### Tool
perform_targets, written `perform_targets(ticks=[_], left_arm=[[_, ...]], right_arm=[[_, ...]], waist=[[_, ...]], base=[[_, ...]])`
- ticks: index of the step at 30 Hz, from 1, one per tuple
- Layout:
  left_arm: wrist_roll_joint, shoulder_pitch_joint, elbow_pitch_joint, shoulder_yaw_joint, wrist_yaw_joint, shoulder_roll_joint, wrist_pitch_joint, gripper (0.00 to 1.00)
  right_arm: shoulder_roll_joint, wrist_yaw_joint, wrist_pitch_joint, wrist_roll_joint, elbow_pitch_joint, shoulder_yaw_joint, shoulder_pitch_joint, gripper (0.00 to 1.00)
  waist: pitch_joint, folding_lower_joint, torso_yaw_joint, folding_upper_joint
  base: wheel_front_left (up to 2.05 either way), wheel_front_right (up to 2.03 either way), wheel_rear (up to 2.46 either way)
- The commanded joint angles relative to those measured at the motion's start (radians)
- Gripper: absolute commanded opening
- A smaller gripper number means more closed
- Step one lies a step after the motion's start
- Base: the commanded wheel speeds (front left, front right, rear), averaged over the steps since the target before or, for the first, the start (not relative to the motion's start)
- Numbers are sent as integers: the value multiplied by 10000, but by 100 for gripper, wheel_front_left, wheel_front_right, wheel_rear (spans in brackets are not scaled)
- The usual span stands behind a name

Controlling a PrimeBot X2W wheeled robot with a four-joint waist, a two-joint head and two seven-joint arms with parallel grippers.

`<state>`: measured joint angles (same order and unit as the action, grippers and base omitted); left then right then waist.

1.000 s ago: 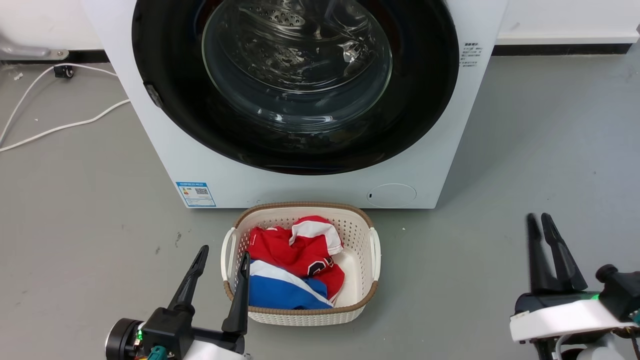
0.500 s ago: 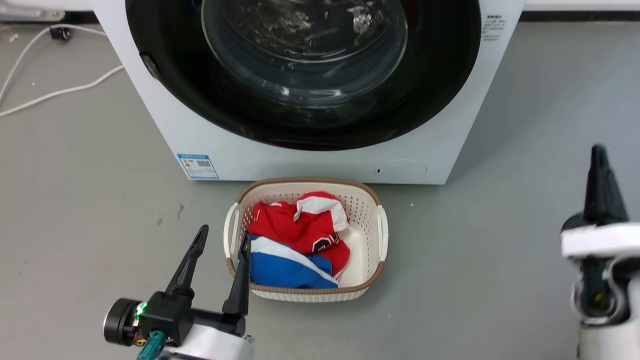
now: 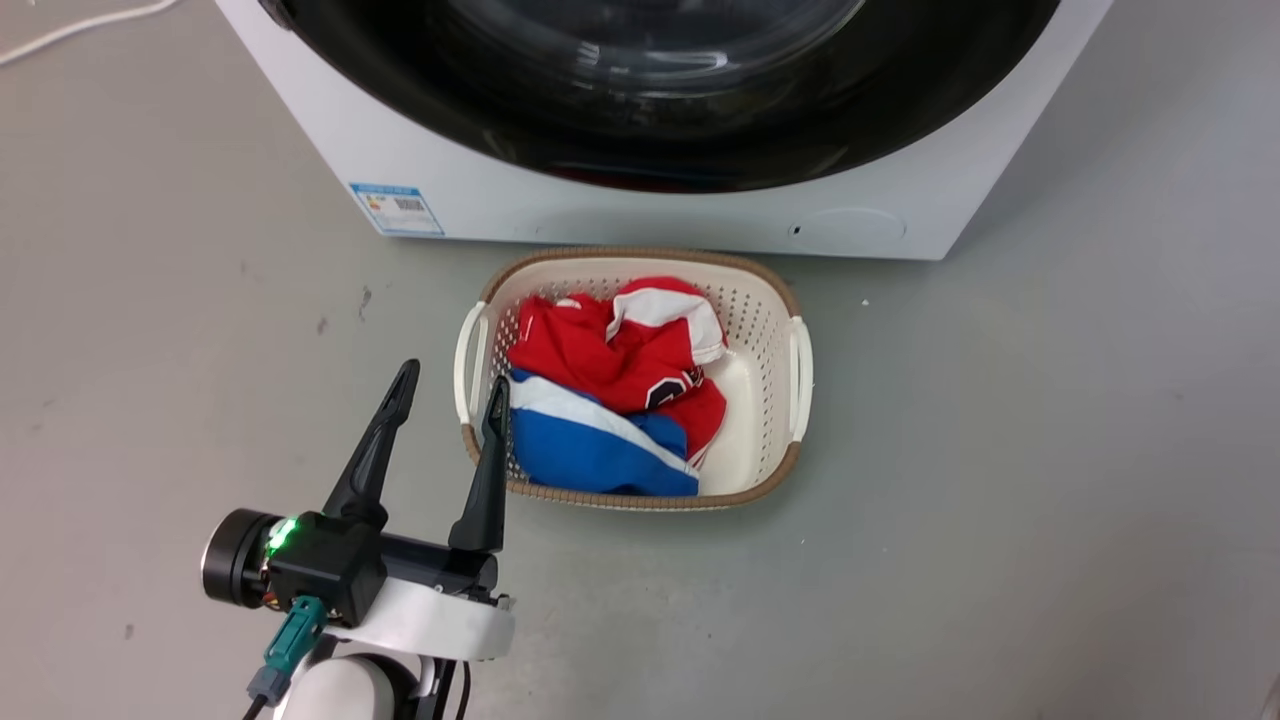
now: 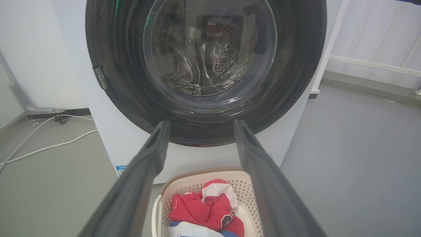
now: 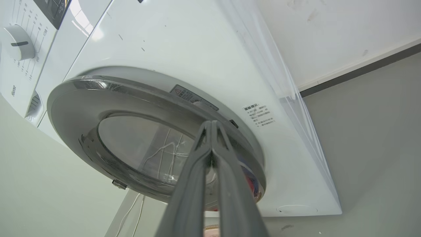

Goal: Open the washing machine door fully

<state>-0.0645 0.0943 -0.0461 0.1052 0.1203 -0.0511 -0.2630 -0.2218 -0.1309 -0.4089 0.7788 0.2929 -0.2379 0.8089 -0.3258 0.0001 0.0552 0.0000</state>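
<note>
Black washing machine door [image 4: 205, 62], top cropped

A cream laundry basket [image 3: 762, 300] with a brown rim sits on the grey floor [image 3: 1000, 500] in the middle of the head view. It is just in front of the white washing machine body [image 3: 480, 195]. In it lies a crumpled red and white shirt [image 3: 590, 350]. A blue cloth [image 3: 590, 455] with a white stripe lies below the shirt in the frame. A small blue and white sticker [image 3: 397, 208] is on the machine's lower left corner, and a round cap [image 3: 850, 225] is at its lower right. A white cable [image 4: 49, 146] lies on the floor at the left of the left wrist view. A white knob [image 5: 18, 42] shows at the upper left of the right wrist view.
</note>
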Motion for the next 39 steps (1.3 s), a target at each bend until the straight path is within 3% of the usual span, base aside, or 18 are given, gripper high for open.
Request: perform_targets(ticks=[1, 9, 19, 39], left_arm=[[14, 179, -8, 32, 24, 11, -28, 100], [-107, 646, -3, 197, 43, 11, -28, 100], [-273, 993, 8, 381, 13, 12, -28, 100], [-436, 1265, 51, 605, -61, 12, -28, 100]], right_arm=[[-96, 3, -330, 109, 149, -40, 371, 0], [-306, 3, -2067, -419, 1178, -396, 2761, 0], [-58, 3, -3472, -1325, 2226, -866, 4944, 0], [766, 2, -5336, -2231, 3092, -1941, 6307, 0]], waist=[[-357, -1, 209, 0], [-1138, -1, 662, 0], [-1713, -1, 1055, 0], [-2167, -1, 1272, 0]], base=[[0, 0, 0], [0, 0, 0], [0, 0, 0], [0, 0, 0]])
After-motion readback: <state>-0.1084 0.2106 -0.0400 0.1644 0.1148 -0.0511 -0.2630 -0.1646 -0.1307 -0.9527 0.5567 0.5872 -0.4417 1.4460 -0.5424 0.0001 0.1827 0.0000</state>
